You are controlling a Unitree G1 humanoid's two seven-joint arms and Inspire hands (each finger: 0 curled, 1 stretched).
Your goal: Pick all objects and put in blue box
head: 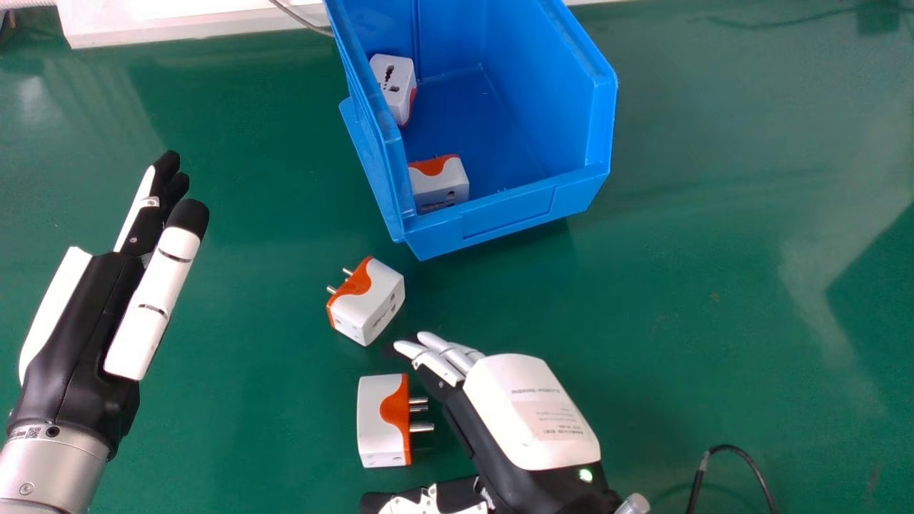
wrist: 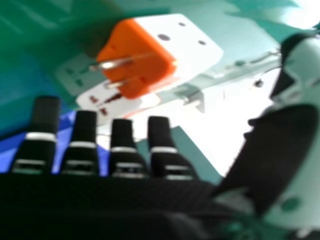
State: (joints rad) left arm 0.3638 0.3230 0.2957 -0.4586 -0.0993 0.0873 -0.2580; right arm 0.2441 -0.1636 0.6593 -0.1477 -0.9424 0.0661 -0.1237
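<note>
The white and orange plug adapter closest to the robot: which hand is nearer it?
Right. The right hand is beside the adapter, on its pin side; the left hand is farther off to its left.

Silver forearm (head: 53, 467) with a small screw, black-and-white hand (head: 521, 421) (tiny green light).

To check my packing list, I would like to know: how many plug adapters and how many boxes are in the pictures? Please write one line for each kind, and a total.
Blue box: 1
White and orange plug adapters: 4 (2 in the box, 2 on the green table)
Total: 5
</note>
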